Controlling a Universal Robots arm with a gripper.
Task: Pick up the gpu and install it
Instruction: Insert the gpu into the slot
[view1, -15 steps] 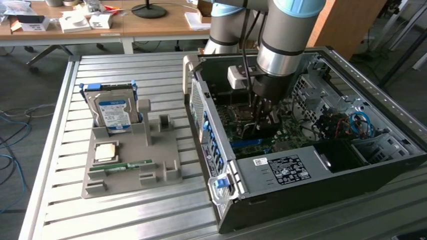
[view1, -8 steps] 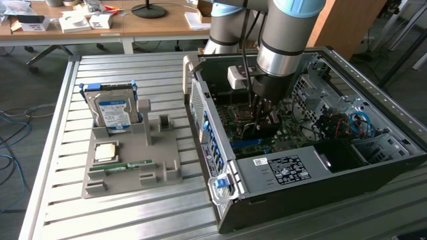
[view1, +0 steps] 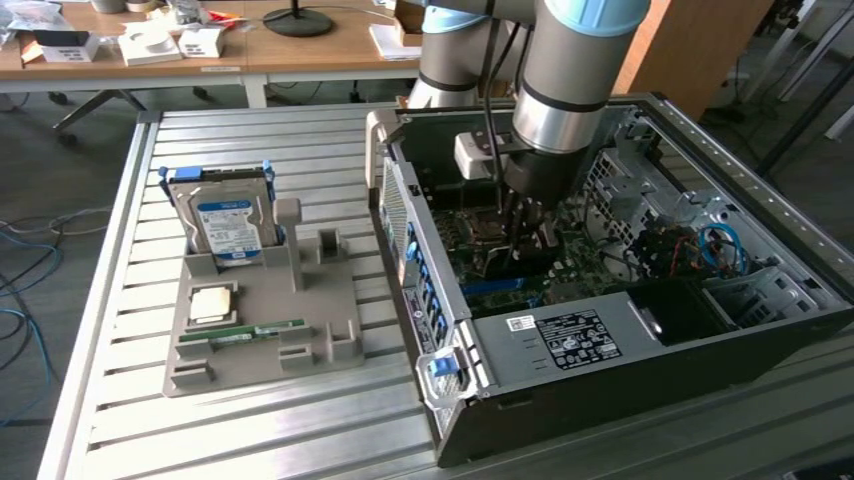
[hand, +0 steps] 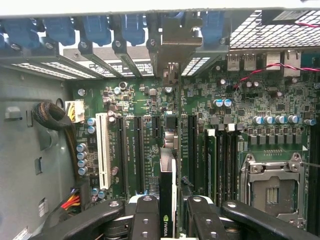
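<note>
Currently the slatted bench (view1: 267, 130) carries the open computer case (view1: 641, 400) along its edge at the exterior view's right, and the arm reaches down into that case. Over the motherboard (hand: 150, 105) the gpu (hand: 169, 175) sits edge-on, running toward the case's rear wall. Its bracket (hand: 175, 35) is close to the rear slot openings.

The gripper (hand: 167, 217) is partly closed, with its fingers (hand: 147, 215) clamped on both faces of the card.

I judge the step in hand to be seating. I would keep the card parallel to the long black slots (hand: 122, 155), line the bracket up with one opening, and press evenly. Which slot lies beneath the card, and whether the card touches it, I cannot tell.

Room is tight. Blue slot latches (hand: 100, 30) flank the bracket, the processor socket (hand: 272, 190) lies well apart, and capacitors (hand: 222, 102) stand near the card's path.
</note>
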